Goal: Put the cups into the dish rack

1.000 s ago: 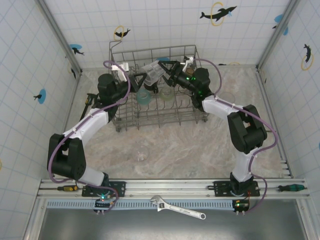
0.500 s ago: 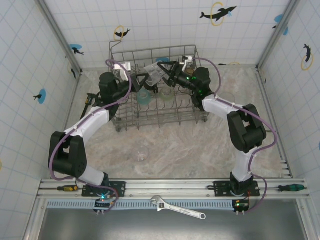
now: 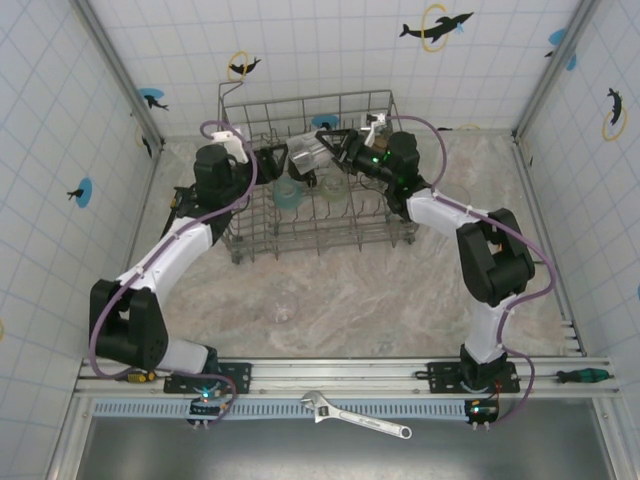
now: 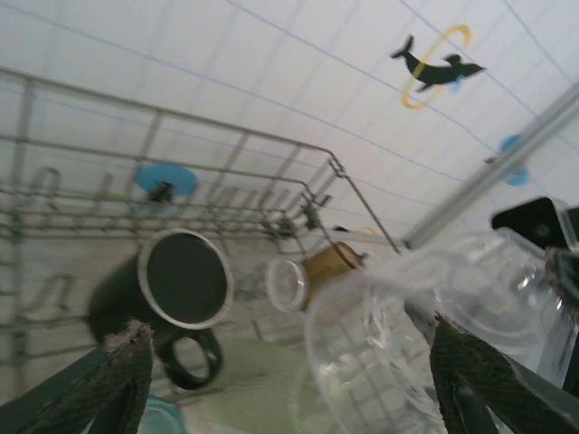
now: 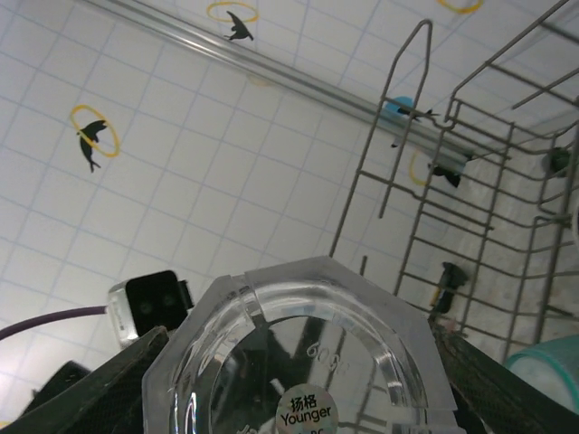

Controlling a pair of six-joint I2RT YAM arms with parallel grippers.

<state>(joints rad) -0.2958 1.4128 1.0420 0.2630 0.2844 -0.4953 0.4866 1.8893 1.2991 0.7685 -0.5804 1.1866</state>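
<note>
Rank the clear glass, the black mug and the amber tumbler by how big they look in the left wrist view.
1. clear glass, though it is closest to the camera, so its real size is unsure
2. black mug
3. amber tumbler

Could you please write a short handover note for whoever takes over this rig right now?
Left gripper: open, beside the clear glass, holding nothing.
Right gripper: shut on the clear glass, held above the dish rack.
In the rack: black mug, amber tumbler, teal cup, pale green cup.
Done: those four loaded.
Left: set the held glass in the rack, then fetch the second glass standing on the table in front of the rack.
</note>
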